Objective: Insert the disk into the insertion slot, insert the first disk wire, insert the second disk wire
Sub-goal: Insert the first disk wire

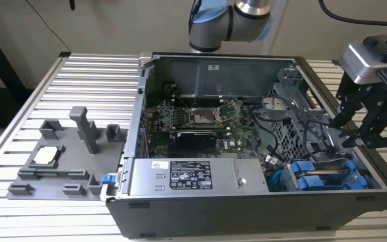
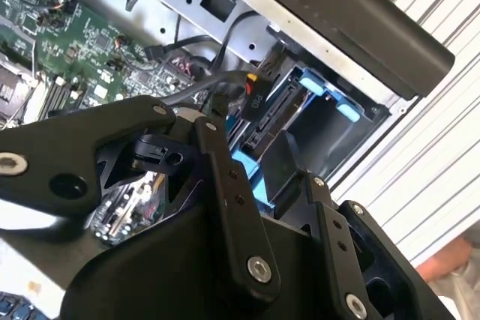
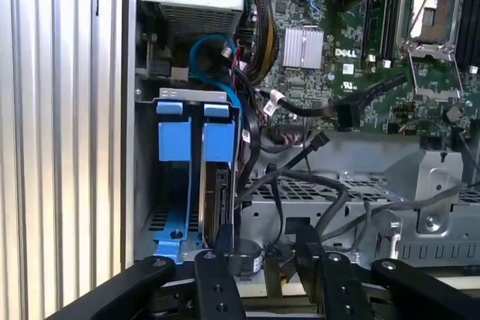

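The disk [image 3: 218, 198] stands on edge in its blue carrier [image 3: 220, 140] inside the insertion slot [image 3: 184, 95] of the grey drive cage, beside a second blue carrier [image 3: 171, 139]. In the exterior view both blue ends [image 1: 320, 177] show at the case's near right corner. My gripper [image 1: 352, 135] hangs over the right side of the case, just above the cage, fingers apart and nothing clearly between them [image 3: 262, 251]. In the second wrist view a black connector with a red tab [image 2: 255, 99] sits at the disk's end, close to one fingertip [image 2: 212, 121]. Another black connector [image 3: 346, 115] lies loose over the motherboard.
The open case holds the motherboard [image 1: 200, 118] and a grey labelled power-supply box [image 1: 190, 176]. Loose black cables [image 3: 300, 185] cross the metal bracket next to the cage. A grey fixture with a chip [image 1: 49, 154] sits on the slatted table at the exterior view's left.
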